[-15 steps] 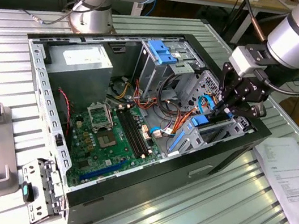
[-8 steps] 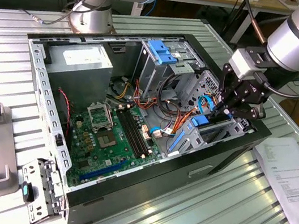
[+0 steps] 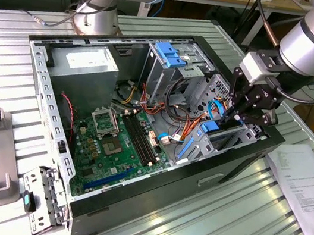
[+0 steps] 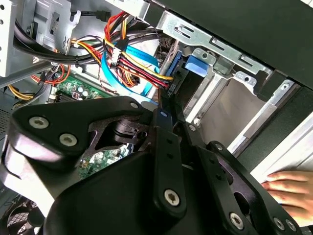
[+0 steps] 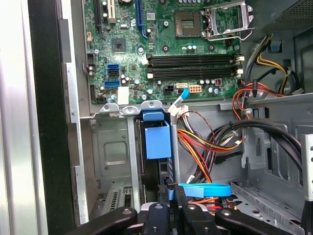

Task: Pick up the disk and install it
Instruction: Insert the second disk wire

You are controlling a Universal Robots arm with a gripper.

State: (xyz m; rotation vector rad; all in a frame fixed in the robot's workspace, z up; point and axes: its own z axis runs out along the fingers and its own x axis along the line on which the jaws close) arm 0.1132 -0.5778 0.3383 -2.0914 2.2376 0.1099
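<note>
The disk [image 3: 190, 144] stands on edge in a metal bay slot at the open computer case's side, on the exterior view's right. Its blue rail [image 5: 158, 142] and dark end show in the first wrist view, and a blue strip of the disk [image 4: 175, 63] shows in the second wrist view. My gripper [image 3: 235, 115] hangs right over that slot. Its black fingers [image 5: 169, 192] come together at the disk's outer end, beside a blue flat cable, with something between the tips. My gripper [image 4: 164, 104] looks shut on something at the disk.
Bundled red, yellow and black cables [image 5: 210, 142] crowd the bay. The motherboard [image 3: 117, 141], a grey power-supply box [image 3: 87, 64] and a blue-latched drive cage [image 3: 170, 53] sit inside the case. A hand [image 4: 286, 188] rests outside it. Paper [image 3: 307, 191] lies on the exterior view's right.
</note>
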